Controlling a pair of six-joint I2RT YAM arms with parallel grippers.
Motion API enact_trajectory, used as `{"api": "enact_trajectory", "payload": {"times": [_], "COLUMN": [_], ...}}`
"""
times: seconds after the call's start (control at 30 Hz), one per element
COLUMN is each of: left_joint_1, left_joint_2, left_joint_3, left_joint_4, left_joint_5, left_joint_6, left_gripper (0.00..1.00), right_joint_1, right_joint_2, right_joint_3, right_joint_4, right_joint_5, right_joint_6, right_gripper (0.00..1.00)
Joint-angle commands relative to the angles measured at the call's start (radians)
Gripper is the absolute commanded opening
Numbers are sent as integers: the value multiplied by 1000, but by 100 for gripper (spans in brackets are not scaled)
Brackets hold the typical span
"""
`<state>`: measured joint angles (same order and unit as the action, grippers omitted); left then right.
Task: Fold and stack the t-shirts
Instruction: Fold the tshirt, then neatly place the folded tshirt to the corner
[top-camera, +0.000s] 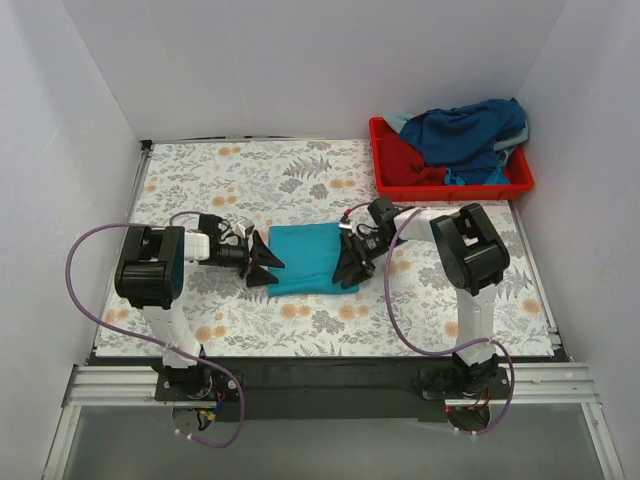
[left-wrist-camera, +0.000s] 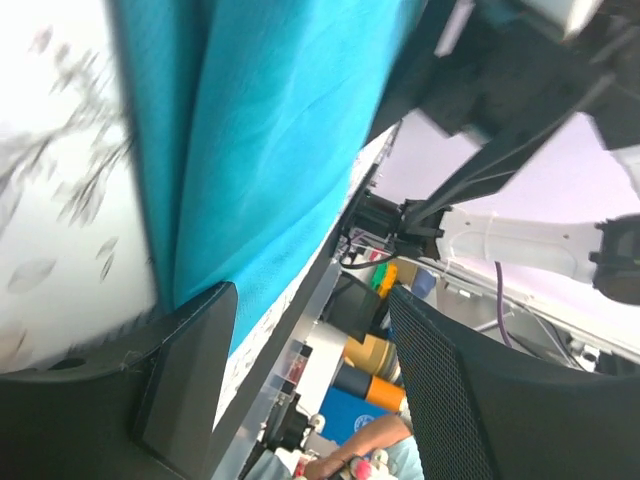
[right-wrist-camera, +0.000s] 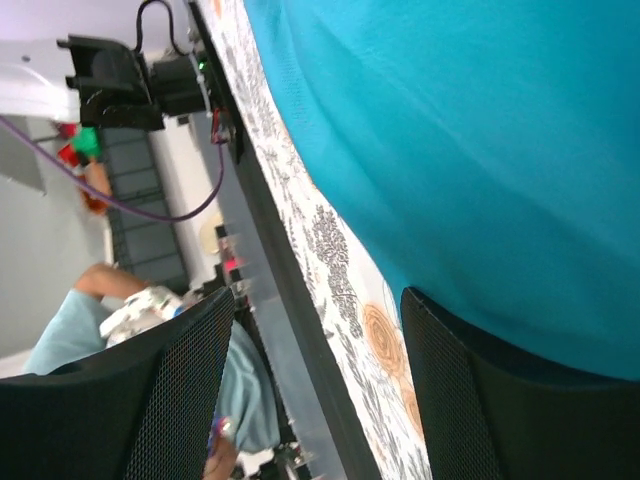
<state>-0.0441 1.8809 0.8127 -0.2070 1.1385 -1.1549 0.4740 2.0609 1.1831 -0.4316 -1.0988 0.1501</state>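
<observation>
Teal t-shirt in a neat, flat folded rectangle

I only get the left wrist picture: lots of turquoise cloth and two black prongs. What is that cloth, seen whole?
Observer: From above it is a teal t-shirt, folded into a rectangle, lying flat in the middle of the floral table.
Operator: Where is the other arm?
Observer: Its right gripper sits open at the shirt's right edge, opposite the left gripper at the left edge.
Operator: Any more shirts?
Observer: Yes, an unfolded heap, a navy blue shirt over a red shirt, fills the red tray at the far right corner.
</observation>
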Motion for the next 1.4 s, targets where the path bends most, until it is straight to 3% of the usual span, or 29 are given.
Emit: {"api": "enact_trajectory", "payload": {"times": [0.0,0.1,0.23,0.3,0.43,0.47,0.5,0.53,0.57,0.6,0.63,0.77,0.93,1.1,1.2,1.37], "left_joint_1": [13,13,12,12,-10,-58,-101,-159,-286,-339,-380,-598,-726,-697,-597,-380], "left_joint_2": [-119,-234,-426,-460,-485,-491,-499,-506,-509,-503,-491,-393,-203,-4,37,67], "left_joint_3": [-37,-8,51,89,140,146,143,141,137,134,138,175,244,310,303,315], "left_joint_4": [-100,-124,-135,-134,-169,-172,-169,-164,-151,-143,-137,-129,-131,-176,-189,-247], "left_joint_5": [-85,-172,-371,-468,-633,-661,-712,-785,-954,-1003,-1032,-1264,-1379,-1424,-1366,-1275], "left_joint_6": [65,139,164,170,250,264,282,288,284,275,265,196,110,83,116,377], "left_gripper": [62,62,63,66,70,73,85,86,86,86,86,87,87,87,87,87], "right_joint_1": [-26,-23,24,78,150,161,161,161,153,146,137,49,-20,-60,-77,-90], "right_joint_2": [-137,-205,-266,-263,-202,-193,-185,-174,-171,-171,-179,-211,-258,-272,-286,-286], "right_joint_3": [53,108,206,257,340,363,372,380,389,397,392,351,296,262,250,250], "right_joint_4": [-44,-68,-102,-105,-124,-125,-127,-130,-136,-137,-139,-136,-136,-137,-137,-137], "right_joint_5": [80,147,527,681,803,815,823,844,853,858,872,904,916,895,883,876], "right_joint_6": [-39,-75,-135,-147,-147,-147,-147,-142,-147,-147,-183,-201,-222,-230,-238,-244], "right_gripper": [74,74,75,77,80,81,82,83,84,97,98,98,98,98,98,98]}}
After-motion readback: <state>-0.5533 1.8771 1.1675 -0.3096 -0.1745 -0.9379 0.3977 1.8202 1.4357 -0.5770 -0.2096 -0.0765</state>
